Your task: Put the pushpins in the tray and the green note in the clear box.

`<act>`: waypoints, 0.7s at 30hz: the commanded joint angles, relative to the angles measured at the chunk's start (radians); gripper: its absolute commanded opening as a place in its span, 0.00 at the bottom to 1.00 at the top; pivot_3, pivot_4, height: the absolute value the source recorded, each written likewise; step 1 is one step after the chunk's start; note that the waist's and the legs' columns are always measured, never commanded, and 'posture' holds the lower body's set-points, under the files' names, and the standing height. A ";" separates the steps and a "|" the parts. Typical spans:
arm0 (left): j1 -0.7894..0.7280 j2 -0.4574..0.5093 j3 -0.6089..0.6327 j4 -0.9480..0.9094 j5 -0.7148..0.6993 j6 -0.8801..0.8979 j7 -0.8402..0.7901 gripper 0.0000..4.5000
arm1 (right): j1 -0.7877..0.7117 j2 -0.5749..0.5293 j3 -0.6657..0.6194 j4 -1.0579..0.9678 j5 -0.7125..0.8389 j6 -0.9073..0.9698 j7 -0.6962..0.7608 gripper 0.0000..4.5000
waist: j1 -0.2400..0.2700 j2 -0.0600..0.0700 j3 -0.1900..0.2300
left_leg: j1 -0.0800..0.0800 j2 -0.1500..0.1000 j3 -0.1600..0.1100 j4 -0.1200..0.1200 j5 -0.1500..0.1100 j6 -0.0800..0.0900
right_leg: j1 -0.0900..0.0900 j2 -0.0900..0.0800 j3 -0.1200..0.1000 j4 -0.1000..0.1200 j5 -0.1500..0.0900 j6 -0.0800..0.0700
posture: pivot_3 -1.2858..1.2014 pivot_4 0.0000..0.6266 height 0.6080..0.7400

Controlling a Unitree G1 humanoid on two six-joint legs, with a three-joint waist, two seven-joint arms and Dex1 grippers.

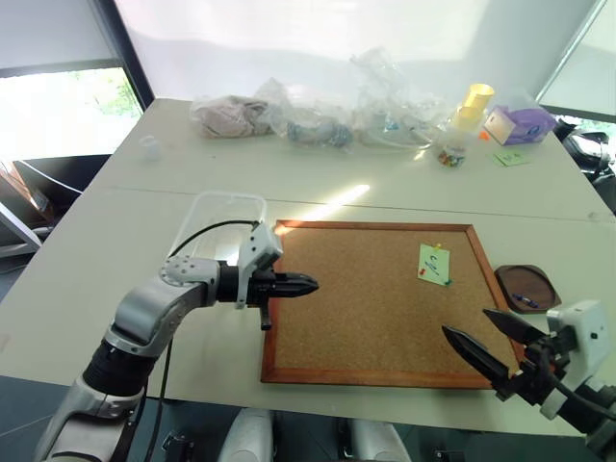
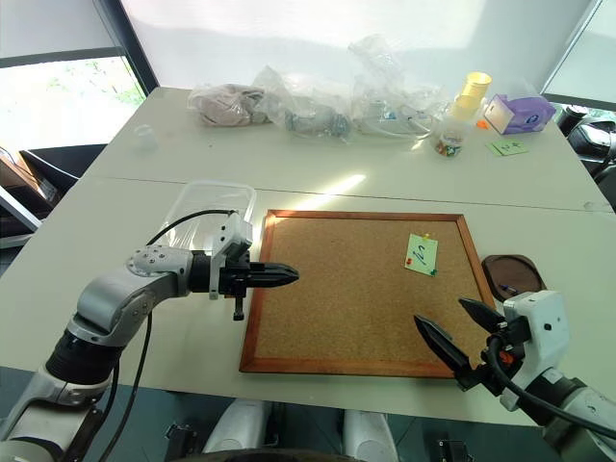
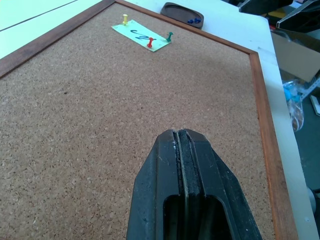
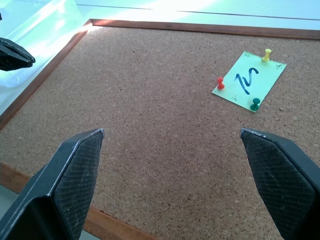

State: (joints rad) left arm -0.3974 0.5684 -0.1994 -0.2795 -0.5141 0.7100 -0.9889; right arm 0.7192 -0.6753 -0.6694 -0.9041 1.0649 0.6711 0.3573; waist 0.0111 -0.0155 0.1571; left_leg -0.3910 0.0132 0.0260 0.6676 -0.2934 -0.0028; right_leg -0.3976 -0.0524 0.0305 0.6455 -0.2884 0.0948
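Pushpins [image 4: 220, 83], red, yellow and green, fix the green note [image 4: 248, 81] near the corkboard's [image 1: 366, 318] far right corner; blue ones already lie in the tray [image 1: 539, 279] off its right edge. Right gripper [image 1: 484, 339], fingers spread, faces the note; left gripper [image 1: 294, 285], fingers pressed together, hovers beside the clear box [image 1: 221, 214] on the pale bench [image 1: 115, 250] by sunlit windows.

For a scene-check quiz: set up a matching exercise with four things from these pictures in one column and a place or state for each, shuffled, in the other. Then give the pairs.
Things:
1. green note
2. tray
3. left gripper
4. right gripper

Places or states:
A. fingers spread wide
B. pinned to the corkboard by three pins
C. fingers pressed together
D. on the table just off the corkboard's right edge, blue pins inside

Pairs: 1-B, 2-D, 3-C, 4-A
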 commanded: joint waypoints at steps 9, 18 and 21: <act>-0.018 -0.002 0.029 -0.020 -0.009 -0.019 0.014 0.00 | -0.021 0.005 0.013 -0.017 -0.004 -0.005 -0.026 1.00 | 0.000 0.000 0.000 | 0.000 0.000 0.000 0.000 0.000 0.000 | 0.000 0.000 0.000 0.000 0.000 0.000 | 0.52 0.24 1.00; -0.045 -0.005 0.025 0.014 0.012 -0.055 0.005 0.00 | -0.034 0.007 0.030 -0.004 -0.017 -0.012 -0.039 1.00 | 0.000 0.000 0.000 | 0.000 0.000 0.000 0.000 0.000 0.000 | 0.000 0.000 0.000 0.000 0.000 0.000 | 0.52 0.24 1.00; -0.097 -0.028 0.010 0.096 0.049 -0.103 0.006 0.00 | -0.064 -0.001 0.019 0.019 -0.032 -0.014 -0.045 1.00 | 0.000 0.000 0.000 | 0.000 0.000 0.000 0.000 0.000 0.000 | 0.000 0.001 0.000 0.000 0.000 0.000 | 0.52 0.24 1.00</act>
State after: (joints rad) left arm -0.4575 0.5536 -0.1924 -0.2137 -0.4869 0.6519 -0.9812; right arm 0.6690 -0.6722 -0.6330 -0.8887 1.0391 0.6714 0.3179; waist 0.0115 -0.0156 0.1571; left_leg -0.3909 0.0129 0.0260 0.6677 -0.2934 -0.0028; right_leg -0.3975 -0.0516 0.0304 0.6455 -0.2883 0.0949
